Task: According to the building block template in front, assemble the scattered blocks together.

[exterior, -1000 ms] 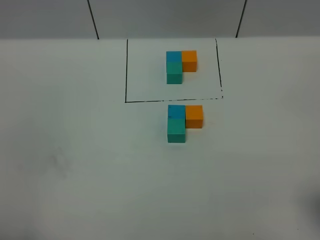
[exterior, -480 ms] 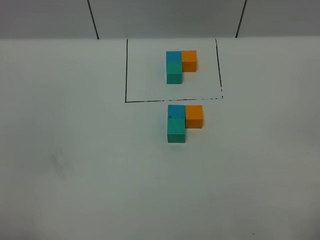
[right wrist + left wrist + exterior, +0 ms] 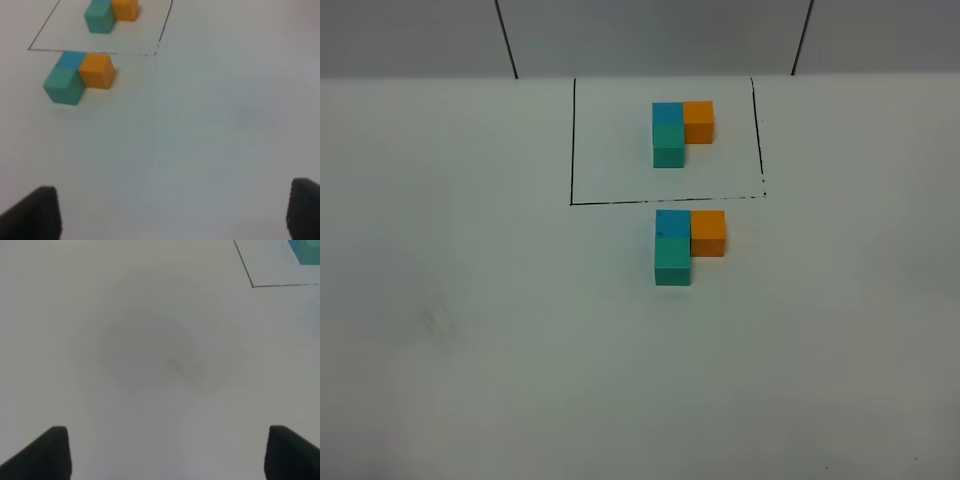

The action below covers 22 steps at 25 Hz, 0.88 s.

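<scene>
Between the earlier high views and this one nothing on the white worktop [image 3: 470, 350] has shifted; the only change is a faint dark smudge at the lower right corner of the oldest view, now gone, which I judge to be the right arm drawing clear. That points to placing being finished.

The thin black-line rectangle [image 3: 572, 140] frames the building block template [image 3: 680, 130]: an L of small blue, teal and orange cubes. Just outside its near line sit the scattered blocks [image 3: 685, 245], gathered touching into the same L: sky blue cube [image 3: 672, 222] behind teal green cube [image 3: 672, 262], orange cube [image 3: 708, 232] beside the blue. The layout appears to match the template.

Left claw [image 3: 165, 452] stands open over bare worktop, gripping nothing. Right claw [image 3: 172, 212] also stands open and empty, well apart from the cubes.

Nothing obstructs either cluster; no further handling seems called for
</scene>
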Tool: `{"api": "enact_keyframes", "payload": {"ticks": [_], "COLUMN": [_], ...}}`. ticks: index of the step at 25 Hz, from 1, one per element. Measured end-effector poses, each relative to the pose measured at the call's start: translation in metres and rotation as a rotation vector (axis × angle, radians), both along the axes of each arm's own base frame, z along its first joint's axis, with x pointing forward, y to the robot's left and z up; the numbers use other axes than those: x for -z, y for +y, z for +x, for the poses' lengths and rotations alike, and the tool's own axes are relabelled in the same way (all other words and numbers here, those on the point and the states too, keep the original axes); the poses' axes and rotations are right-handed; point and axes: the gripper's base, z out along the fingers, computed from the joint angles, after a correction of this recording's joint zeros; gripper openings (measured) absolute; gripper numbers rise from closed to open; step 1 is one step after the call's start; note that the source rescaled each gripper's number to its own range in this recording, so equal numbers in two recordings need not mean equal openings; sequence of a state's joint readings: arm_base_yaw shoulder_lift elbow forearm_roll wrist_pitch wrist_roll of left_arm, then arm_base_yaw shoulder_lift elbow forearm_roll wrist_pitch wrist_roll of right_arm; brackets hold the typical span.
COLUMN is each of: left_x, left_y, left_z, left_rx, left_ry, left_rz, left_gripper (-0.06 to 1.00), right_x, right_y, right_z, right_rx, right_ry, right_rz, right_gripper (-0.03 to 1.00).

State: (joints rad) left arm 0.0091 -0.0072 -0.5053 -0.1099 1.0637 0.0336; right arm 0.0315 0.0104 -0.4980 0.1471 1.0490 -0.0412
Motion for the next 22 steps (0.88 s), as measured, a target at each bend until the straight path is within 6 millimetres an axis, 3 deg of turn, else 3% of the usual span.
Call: {"api": "enact_keyframes", "payload": {"ticks": [10,22], "left_x": [0.0002,0.0002], "left_y": [0.0,0.0], "left_z": [0.0001,0.0001], "left_rx": [0.0,0.0], "left_ry": [0.001,0.001], "left_rz": [0.0,0.0], "left_gripper": [0.68,0.68], "right_x": [0.0001,0.0001], "right_y": [-0.0008,-0.0008], "right_z": [-0.0028,-0.0028], "right_rx": [-0.037,-0.03], "right_ry": [-0.011,-0.008], "right_rz": [0.017,0.032], "right_gripper": [0.75,0.74]}}
